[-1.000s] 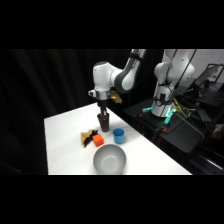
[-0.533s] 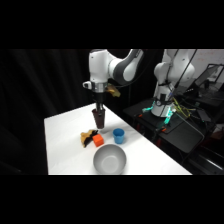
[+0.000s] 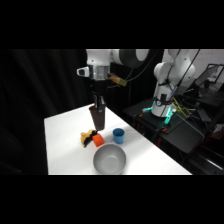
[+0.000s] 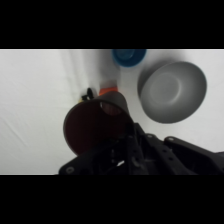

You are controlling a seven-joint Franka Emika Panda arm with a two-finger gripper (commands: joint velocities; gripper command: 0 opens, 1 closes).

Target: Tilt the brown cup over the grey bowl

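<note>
The brown cup (image 3: 98,119) hangs upright above the table, with my gripper (image 3: 98,109) shut on its rim from above. The grey bowl (image 3: 109,160) stands at the table's front edge, in front of and below the cup. In the wrist view the brown cup (image 4: 92,125) fills the middle with its open mouth facing the camera, and my gripper (image 4: 124,134) holds its near rim. There the grey bowl (image 4: 172,91) lies to the upper right, apart from the cup.
A small blue cup (image 3: 118,135) stands right of the brown cup and behind the bowl; the same blue cup (image 4: 129,55) shows at the wrist view's top. An orange piece (image 3: 97,141) and a yellow thing (image 3: 88,136) lie left of the bowl. Dark equipment stands past the table's right edge.
The arm has risen and shifted slightly left, carrying the brown cup up off the table. Bowl, blue cup and orange piece have not moved.
</note>
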